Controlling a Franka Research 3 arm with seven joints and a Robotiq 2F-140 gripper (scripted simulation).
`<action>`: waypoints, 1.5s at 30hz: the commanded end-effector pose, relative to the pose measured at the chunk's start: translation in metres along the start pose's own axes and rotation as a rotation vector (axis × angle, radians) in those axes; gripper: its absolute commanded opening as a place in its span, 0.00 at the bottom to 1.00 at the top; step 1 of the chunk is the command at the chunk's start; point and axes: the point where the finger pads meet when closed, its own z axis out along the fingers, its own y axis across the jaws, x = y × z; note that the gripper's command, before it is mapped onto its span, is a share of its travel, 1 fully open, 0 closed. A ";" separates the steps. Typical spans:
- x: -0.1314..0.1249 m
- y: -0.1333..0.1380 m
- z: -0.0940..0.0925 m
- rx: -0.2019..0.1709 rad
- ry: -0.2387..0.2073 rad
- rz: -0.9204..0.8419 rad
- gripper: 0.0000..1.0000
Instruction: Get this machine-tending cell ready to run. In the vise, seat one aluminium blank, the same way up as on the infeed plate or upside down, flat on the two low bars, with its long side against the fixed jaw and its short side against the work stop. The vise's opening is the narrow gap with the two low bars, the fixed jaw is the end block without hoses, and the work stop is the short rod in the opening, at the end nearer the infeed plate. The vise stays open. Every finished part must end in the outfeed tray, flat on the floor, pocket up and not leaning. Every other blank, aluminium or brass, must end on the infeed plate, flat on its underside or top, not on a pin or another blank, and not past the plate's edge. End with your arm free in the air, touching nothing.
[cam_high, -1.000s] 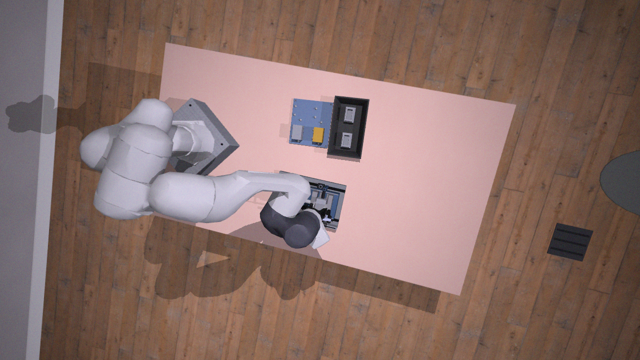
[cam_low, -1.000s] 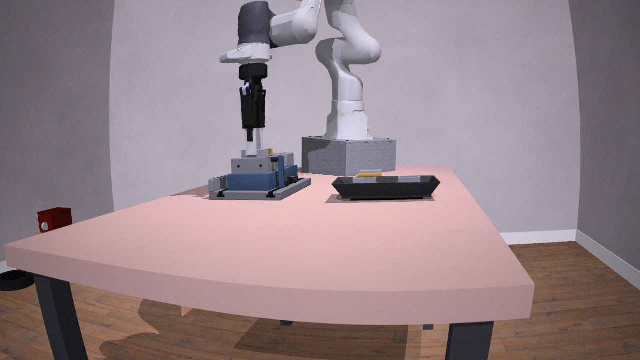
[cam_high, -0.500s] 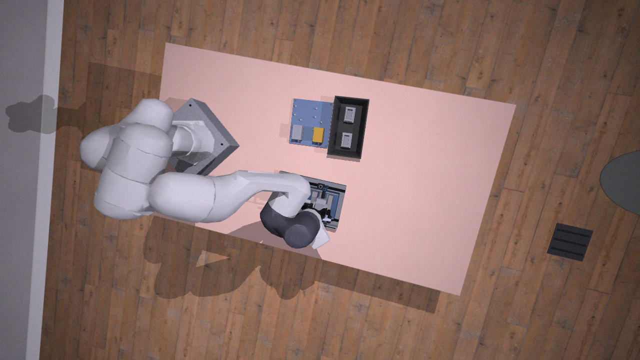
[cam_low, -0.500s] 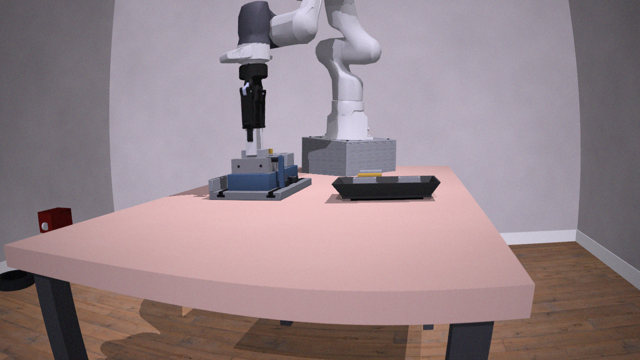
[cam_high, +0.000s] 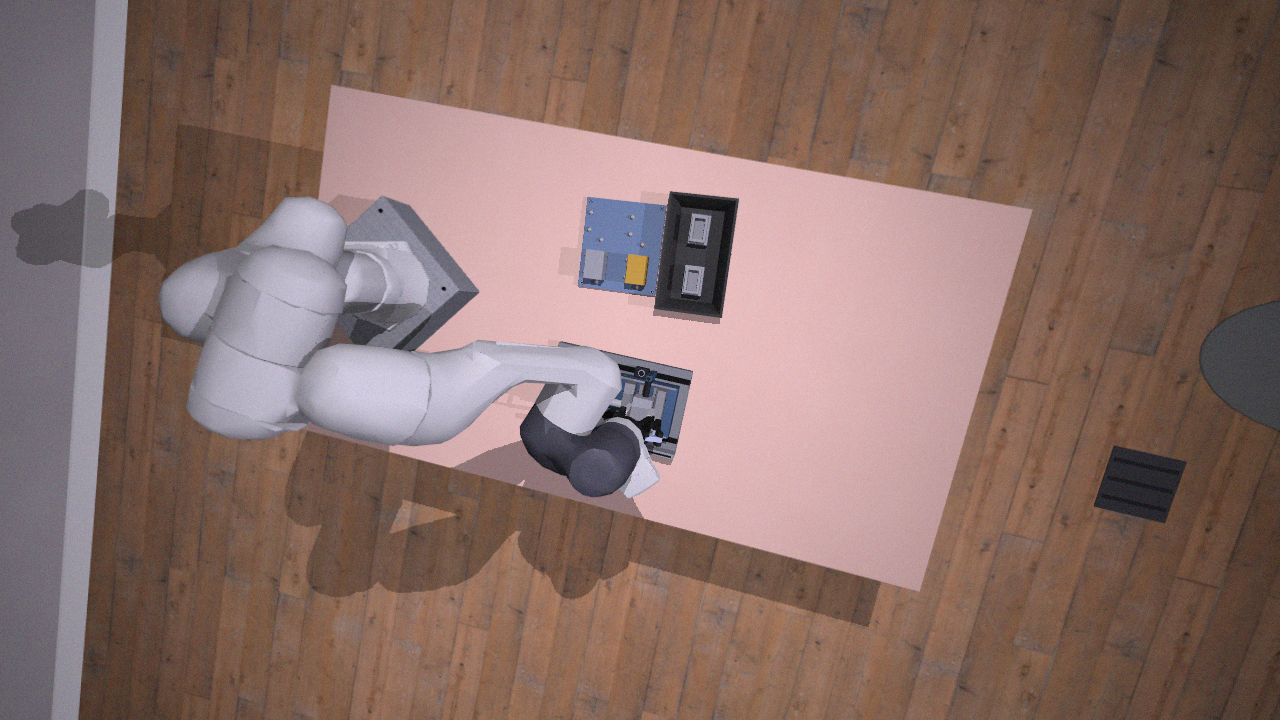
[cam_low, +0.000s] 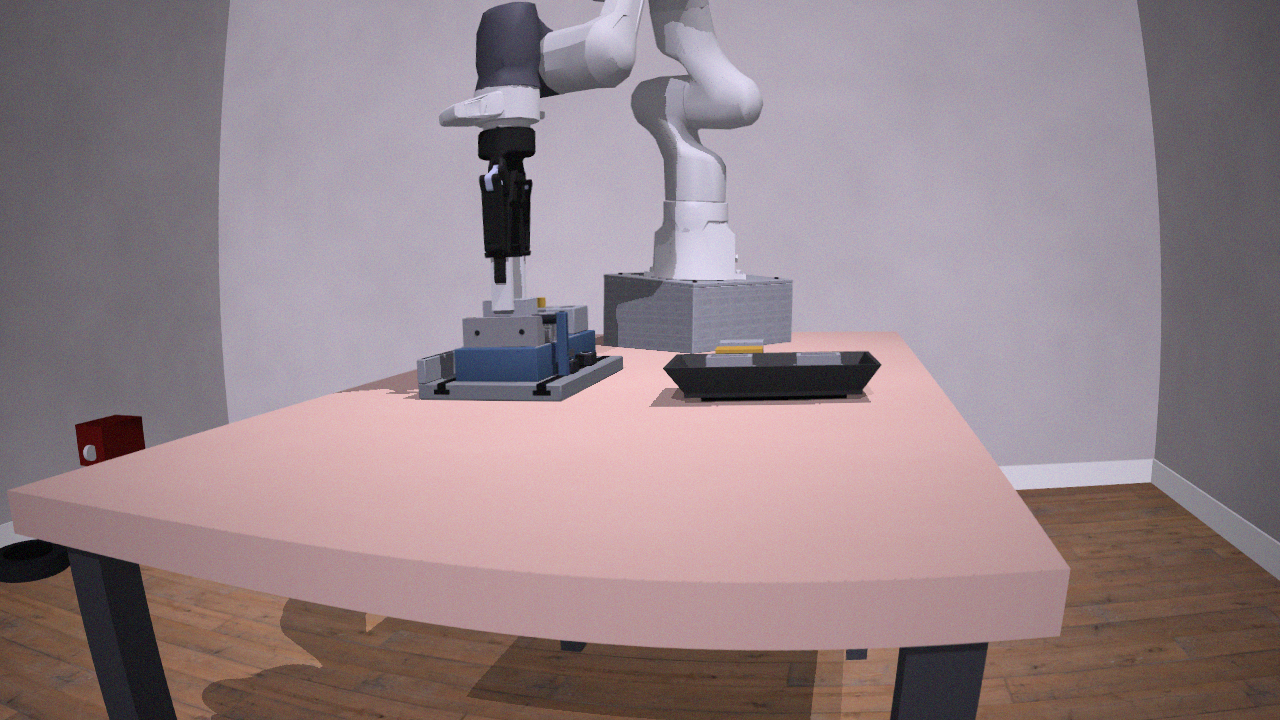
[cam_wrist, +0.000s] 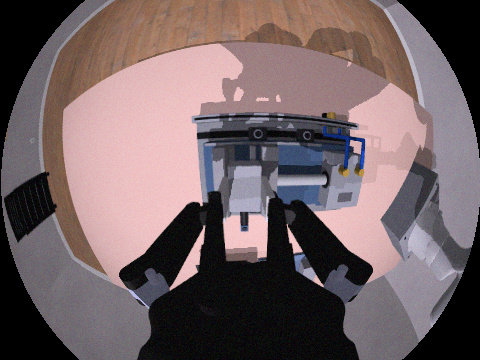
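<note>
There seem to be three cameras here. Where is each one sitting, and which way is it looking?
Top: overhead, looking straight down at the table; shows the whole white arm.
Exterior: beyond the table's far edge, facing the arm's pedestal; shows the arm upright and the gripper.
Wrist: on the hand, looking down past the black fingers at the aluminium blank they grip.
All three share the vise.

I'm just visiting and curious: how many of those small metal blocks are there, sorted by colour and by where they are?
Grey blocks in the black tray: 2
Grey block on the blue plate: 1
Yellow block on the blue plate: 1
Grey block held in the gripper over the vise: 1
Total: 5
</note>
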 end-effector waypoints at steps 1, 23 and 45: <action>0.000 -0.003 -0.002 0.007 0.001 0.005 0.00; 0.000 -0.003 -0.002 0.007 0.001 0.005 0.40; 0.000 -0.003 -0.005 0.007 0.001 0.005 0.40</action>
